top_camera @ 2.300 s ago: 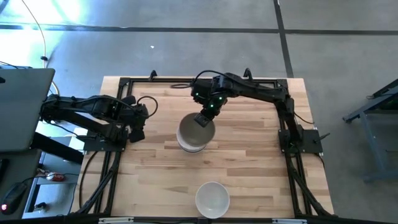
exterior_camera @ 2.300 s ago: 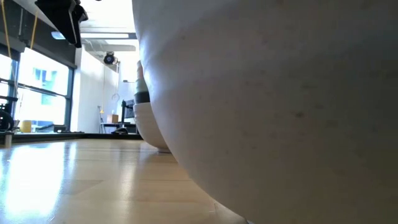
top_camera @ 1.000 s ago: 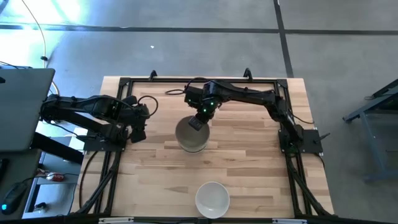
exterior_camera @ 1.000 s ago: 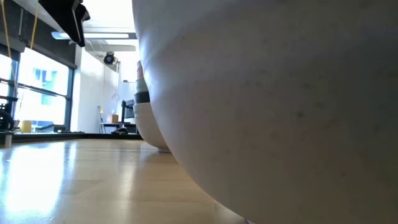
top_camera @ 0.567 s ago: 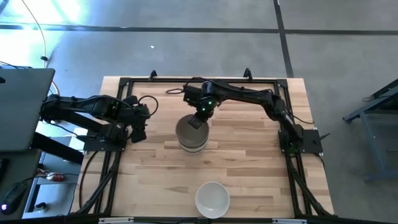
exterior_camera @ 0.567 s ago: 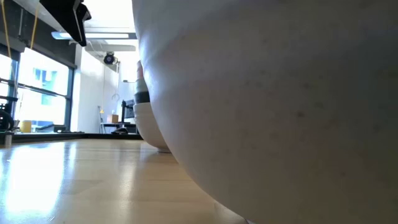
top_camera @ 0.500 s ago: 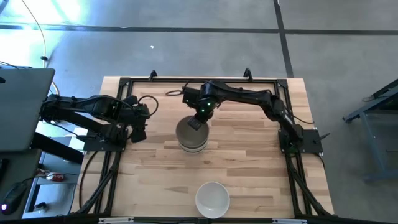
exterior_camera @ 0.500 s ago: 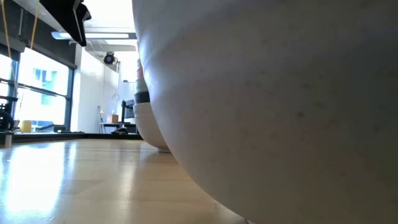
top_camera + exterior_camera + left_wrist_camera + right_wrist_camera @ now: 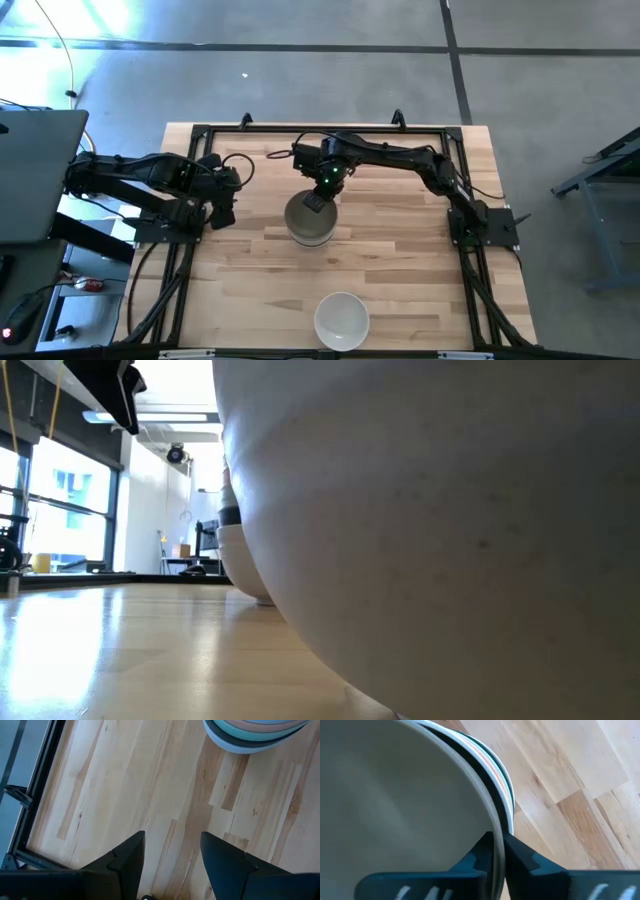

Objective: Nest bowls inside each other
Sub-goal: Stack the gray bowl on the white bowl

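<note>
Olive-grey bowl (image 9: 309, 221) apparently atop nested stack (image 9: 255, 736)

A lab: framed wooden bench (image 9: 380, 240), concrete floor (image 9: 300, 90), laptop (image 9: 35, 175).

The left tool (image 9: 170, 862) stands over the wooden tabletop (image 9: 150, 795) with its two dark fingers (image 9: 127, 857) spread apart. A stack of nested bowls (image 9: 252, 735), with pale blue, dark and peach rims, sits beyond it.
</note>
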